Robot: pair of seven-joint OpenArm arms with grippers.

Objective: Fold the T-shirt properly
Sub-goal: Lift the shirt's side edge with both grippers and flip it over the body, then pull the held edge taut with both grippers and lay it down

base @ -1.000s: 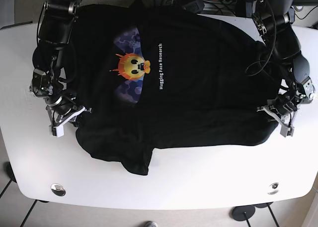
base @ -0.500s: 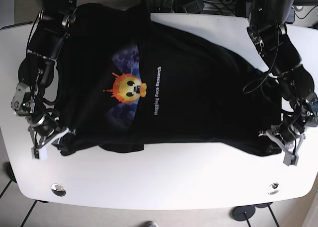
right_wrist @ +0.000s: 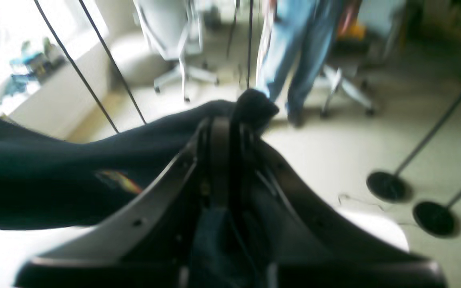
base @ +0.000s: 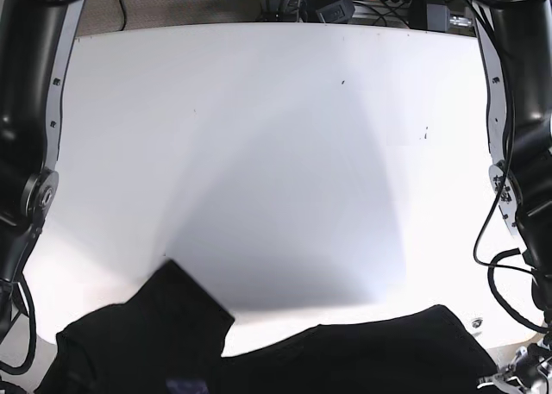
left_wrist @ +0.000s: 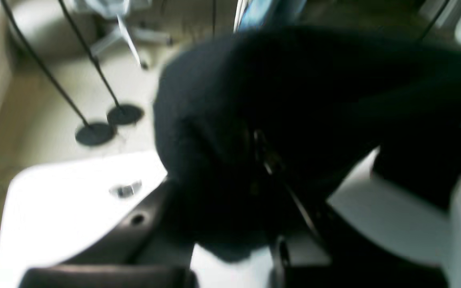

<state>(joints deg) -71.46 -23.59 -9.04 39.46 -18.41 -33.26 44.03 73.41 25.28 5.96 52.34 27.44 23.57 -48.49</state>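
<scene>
The black T-shirt (base: 345, 359) hangs from both grippers above the table's front edge, and only its far part shows in the base view. My left gripper (left_wrist: 262, 160) is shut on a dark fold of the T-shirt (left_wrist: 294, 100); the view is blurred. In the base view it shows only partly at the bottom right corner (base: 517, 378). My right gripper (right_wrist: 230, 120) is shut on a pinch of the T-shirt (right_wrist: 94, 152), with a bit of the coloured print beside it. It is out of the base view at the bottom left.
The white table (base: 276, 153) fills the base view, with both arms along its left (base: 26, 196) and right (base: 517, 153) sides. Cables and boxes (base: 336, 2) sit at the back edge. Stand bases (left_wrist: 94, 134) and a person in jeans (right_wrist: 294, 60) are on the floor beyond.
Both grippers have lifted the T-shirt from the middle of the table to above its front edge. The arms are stretched far forward, and most of the table top is now bare.
</scene>
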